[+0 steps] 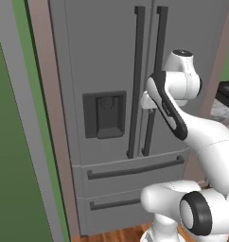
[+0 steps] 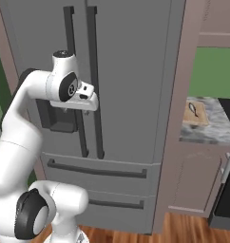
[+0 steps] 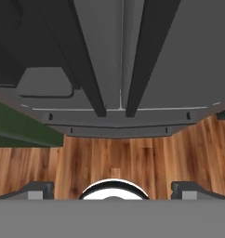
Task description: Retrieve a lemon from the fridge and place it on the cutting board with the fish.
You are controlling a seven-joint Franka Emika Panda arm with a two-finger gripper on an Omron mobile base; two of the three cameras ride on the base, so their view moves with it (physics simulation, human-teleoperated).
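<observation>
Nearest us, our gripper (image 3: pixel 112 188) hung in front of the closed fridge (image 2: pixel 131 71), jaws spread wide apart with nothing between them, looking down along the two door handles (image 3: pixel 112 56). We judged we were at the door-opening step; next we needed to close on one handle. The lemon presumably sat inside, unseen. Farther right, the cutting board (image 2: pixel 196 114) lay on the tabletop (image 2: pixel 216 124)

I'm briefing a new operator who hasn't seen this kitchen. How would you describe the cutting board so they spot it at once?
Start at the tall grey fridge with its two long dark handles, then look right past the brown side panel to the grey marbled counter. The cutting board lies flat there: a light tan wooden rectangle with a small dark item on it, plain against the veined stone.
</observation>
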